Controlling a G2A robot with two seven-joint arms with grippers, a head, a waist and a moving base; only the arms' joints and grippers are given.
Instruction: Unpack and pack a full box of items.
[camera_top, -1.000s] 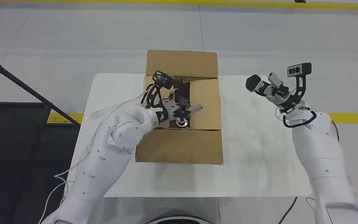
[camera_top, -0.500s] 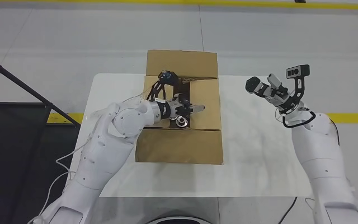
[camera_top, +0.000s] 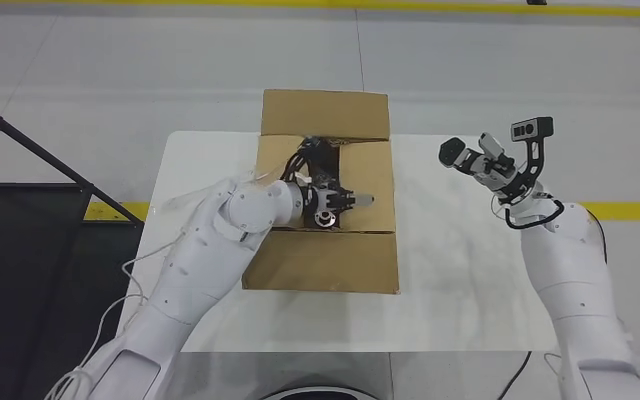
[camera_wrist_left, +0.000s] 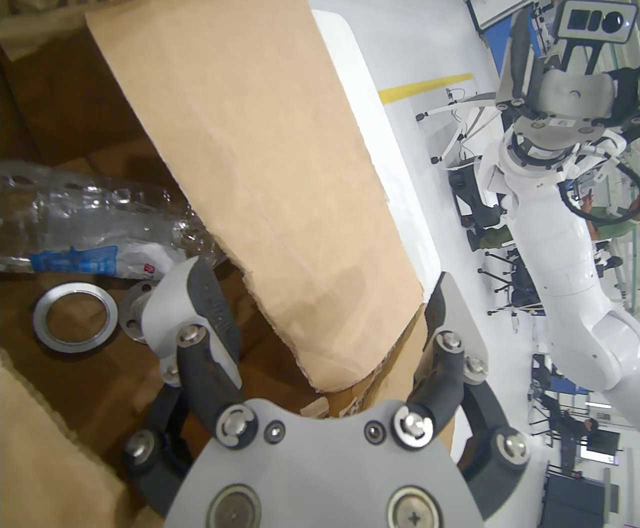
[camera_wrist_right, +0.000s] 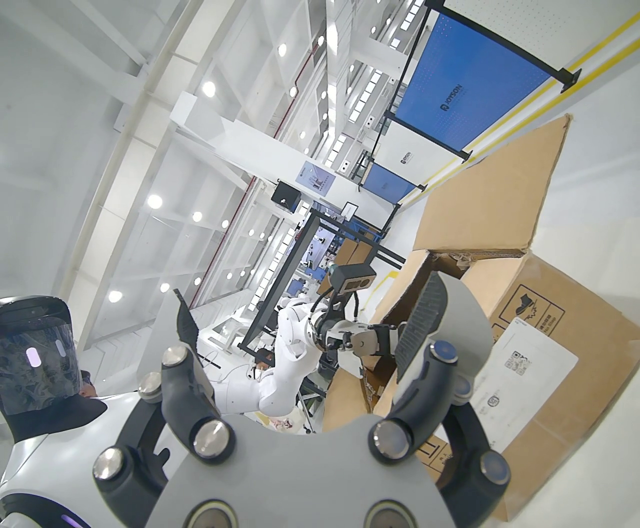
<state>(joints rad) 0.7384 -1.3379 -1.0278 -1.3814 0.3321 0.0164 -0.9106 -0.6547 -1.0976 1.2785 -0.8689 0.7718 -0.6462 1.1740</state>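
The cardboard box (camera_top: 320, 260) stands mid-table with its far flap (camera_top: 325, 113) folded back. My left gripper (camera_top: 345, 199) is at the box's opening. It is open (camera_wrist_left: 320, 280) and straddles the edge of the right-hand flap (camera_wrist_left: 260, 165), one finger inside the box and one outside. Inside lie a clear plastic bottle (camera_wrist_left: 90, 225), a metal ring (camera_wrist_left: 75, 315) and a metal flange (camera_top: 323, 217). My right gripper (camera_top: 455, 152) is raised above the table's right side, open (camera_wrist_right: 307, 300) and holding nothing, well clear of the box (camera_wrist_right: 530, 320).
The white table (camera_top: 460, 280) has bare surface to the right of the box and a narrower strip (camera_top: 200, 190) to its left. A black frame (camera_top: 50, 160) stands past the table's left edge.
My left arm has turned and pushed a little rightward, bringing its gripper over the right flap's edge. The right arm has hardly moved.
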